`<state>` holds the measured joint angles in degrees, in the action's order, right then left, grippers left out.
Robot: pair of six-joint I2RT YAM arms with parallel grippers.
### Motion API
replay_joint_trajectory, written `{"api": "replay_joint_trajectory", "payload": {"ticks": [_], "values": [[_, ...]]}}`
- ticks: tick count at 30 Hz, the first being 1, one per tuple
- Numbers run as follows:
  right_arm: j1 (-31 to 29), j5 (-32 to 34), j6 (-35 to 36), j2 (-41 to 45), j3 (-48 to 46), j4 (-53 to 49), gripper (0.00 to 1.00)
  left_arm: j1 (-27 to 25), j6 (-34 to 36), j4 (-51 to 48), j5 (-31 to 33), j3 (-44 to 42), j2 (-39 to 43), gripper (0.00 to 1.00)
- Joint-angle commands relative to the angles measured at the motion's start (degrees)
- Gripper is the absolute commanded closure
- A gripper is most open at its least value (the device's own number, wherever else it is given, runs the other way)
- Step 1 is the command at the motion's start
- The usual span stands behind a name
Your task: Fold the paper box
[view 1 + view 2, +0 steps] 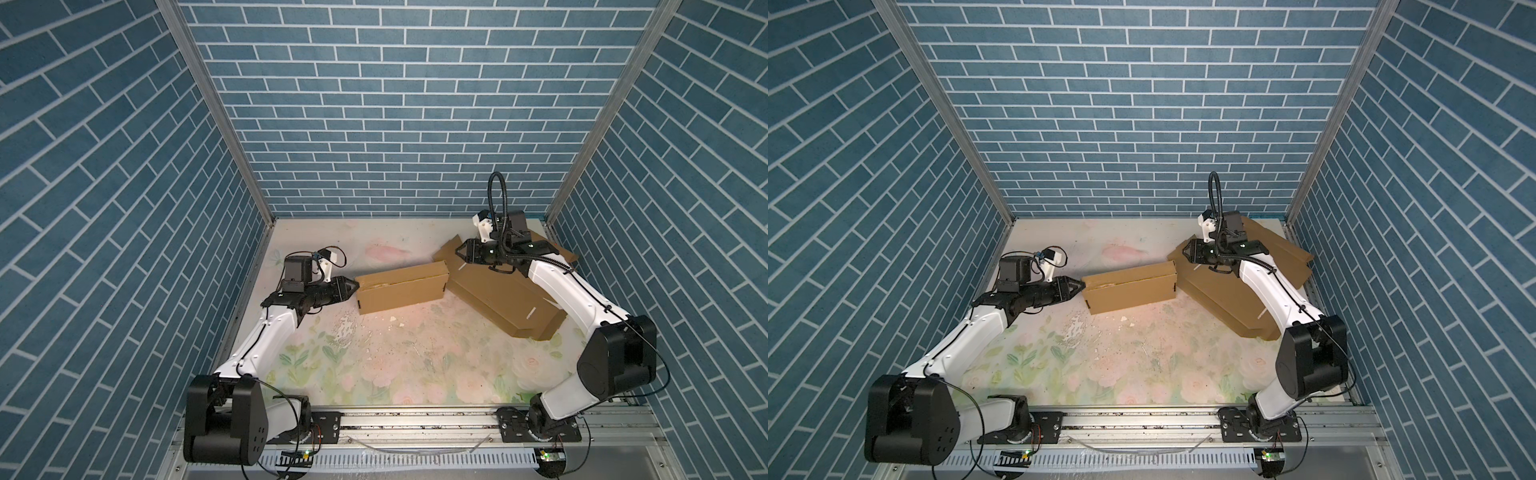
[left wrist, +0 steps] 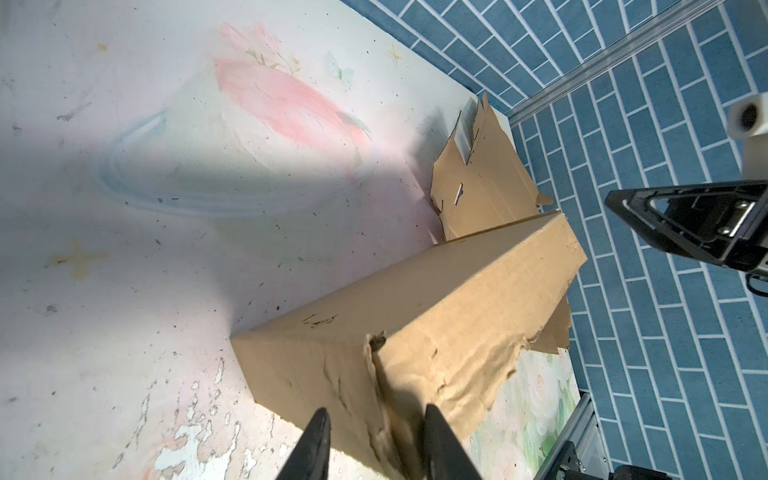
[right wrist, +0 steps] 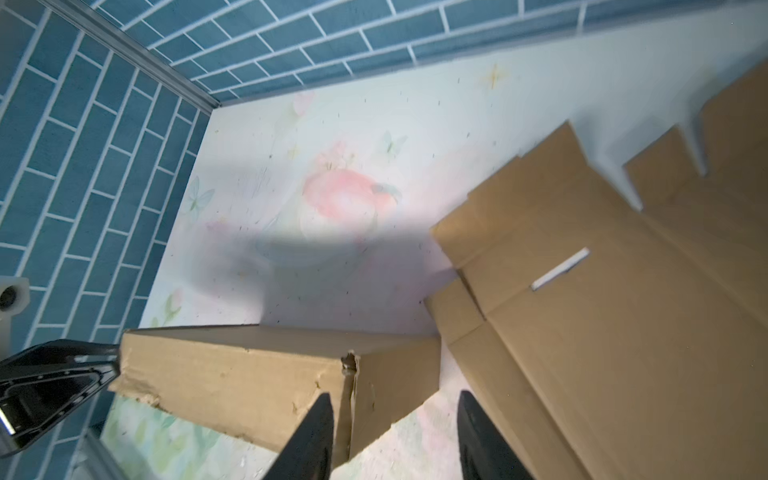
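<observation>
The paper box is a long brown carton, folded up and lying across the middle of the table. Its long face is torn and creased near the left end. My left gripper is at that left end, open, with its fingers astride the box's end corner and a ragged cardboard edge between them. My right gripper hovers open by the box's right end, over the left edge of the flat cardboard; nothing is held.
Flat unfolded cardboard sheets are stacked at the back right, partly under my right arm. The floral table cover is peeled and crumbed in front of the box. Blue brick walls enclose three sides; a metal rail runs along the front.
</observation>
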<state>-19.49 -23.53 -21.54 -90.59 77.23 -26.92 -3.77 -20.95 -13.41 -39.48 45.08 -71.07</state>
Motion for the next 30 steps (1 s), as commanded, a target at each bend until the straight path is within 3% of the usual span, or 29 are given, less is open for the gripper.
{"api": "replay_joint_trajectory", "payload": {"ticks": [1, 12, 20, 24, 30], "values": [[-0.82, -7.53, -4.33, -1.30, 1.95, -5.00, 0.55, -0.15, 1.80, -5.66, 4.48, -0.99, -1.98, 0.62], [-0.99, -10.64, -2.62, -5.02, 2.48, -6.58, 0.66, -0.17, 2.22, -5.93, 4.74, -0.84, -1.88, 0.63], [-0.95, -3.55, 0.92, -9.54, 1.45, -12.22, 0.80, -0.10, 3.65, -6.62, 5.46, -1.48, -2.38, 0.68], [-1.12, -2.17, 1.78, -10.15, 1.92, -13.29, 0.80, -0.10, 3.49, -6.38, 5.39, -1.64, -2.72, 0.69], [-1.86, -6.50, 2.09, -7.76, 1.02, -10.67, 0.78, -0.18, 3.43, -6.94, 4.27, -0.03, -1.08, 0.64]]}}
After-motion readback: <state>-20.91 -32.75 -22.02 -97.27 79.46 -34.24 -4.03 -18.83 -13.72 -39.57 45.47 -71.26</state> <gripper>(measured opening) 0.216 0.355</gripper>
